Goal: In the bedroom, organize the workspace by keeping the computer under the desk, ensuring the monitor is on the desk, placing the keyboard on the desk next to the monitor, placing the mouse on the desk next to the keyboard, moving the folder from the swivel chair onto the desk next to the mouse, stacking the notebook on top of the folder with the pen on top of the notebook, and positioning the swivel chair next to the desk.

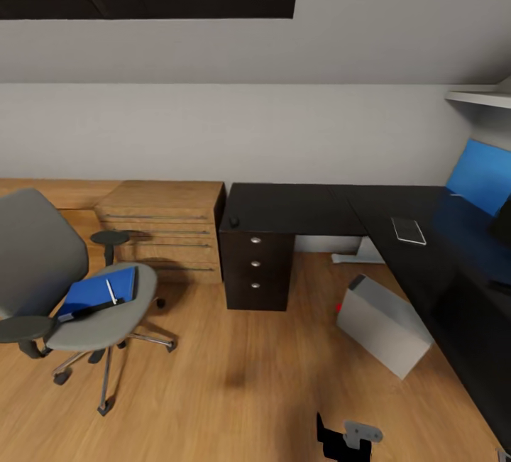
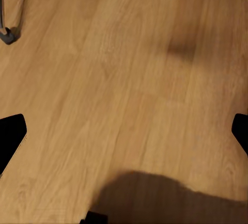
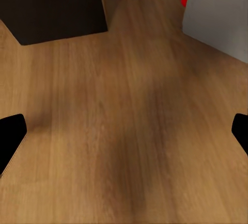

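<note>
— Folder (image 1: 98, 290) lies on the chair (image 1: 42, 270) seat at left, pen (image 1: 111, 291) loose on top; both grippers hang spread, empty.
— Tilt it lifting, and that pen rolls off onto the floor (image 1: 234, 377).

The grey swivel chair (image 1: 64, 292), well left of the right pincer (image 1: 348, 441), carries a blue folder (image 1: 99, 292) with a white pen (image 1: 111, 292) on top. The light grey computer (image 1: 383, 334) stands tilted on the floor ahead of that pincer, beside the black bench (image 1: 298, 206).
</note>
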Tool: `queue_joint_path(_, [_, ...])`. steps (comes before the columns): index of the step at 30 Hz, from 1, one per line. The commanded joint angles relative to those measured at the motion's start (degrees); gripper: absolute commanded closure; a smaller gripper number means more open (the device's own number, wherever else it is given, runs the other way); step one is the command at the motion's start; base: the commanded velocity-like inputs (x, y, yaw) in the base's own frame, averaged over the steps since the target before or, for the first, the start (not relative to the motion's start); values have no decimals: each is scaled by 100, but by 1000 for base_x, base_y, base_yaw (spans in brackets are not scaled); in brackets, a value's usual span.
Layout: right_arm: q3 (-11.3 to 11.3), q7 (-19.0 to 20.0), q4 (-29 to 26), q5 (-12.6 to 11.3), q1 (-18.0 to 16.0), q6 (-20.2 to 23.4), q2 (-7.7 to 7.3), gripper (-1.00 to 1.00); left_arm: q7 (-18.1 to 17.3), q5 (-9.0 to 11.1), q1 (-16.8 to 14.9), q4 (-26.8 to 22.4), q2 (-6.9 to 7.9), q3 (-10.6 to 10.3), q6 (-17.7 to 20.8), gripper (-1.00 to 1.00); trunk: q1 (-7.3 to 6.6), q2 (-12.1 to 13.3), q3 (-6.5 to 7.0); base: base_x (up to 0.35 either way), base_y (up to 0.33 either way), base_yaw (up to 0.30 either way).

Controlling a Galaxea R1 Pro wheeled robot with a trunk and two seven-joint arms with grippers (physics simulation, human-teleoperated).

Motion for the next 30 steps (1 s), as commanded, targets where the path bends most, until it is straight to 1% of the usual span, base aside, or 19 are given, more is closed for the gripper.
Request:
queue_joint_path(1, [49, -2, 13, -47, -6, -22, 3, -100, 56, 40, 0, -7, 11, -47, -18, -100, 4, -3, -4, 321, 112, 0])
queue_joint_path(22, [52, -10, 12, -54, -6, -21, 11, -100, 56, 40, 1, 30, 9, -47, -15, -100, 4, -3, -3, 321, 92, -1])
queue_joint_path(30, [47, -2, 11, -47, -6, -29, 3, -100, 56, 40, -1, 35, 5, -47, -15, -100, 4, -3, 41, 314, 126, -170])
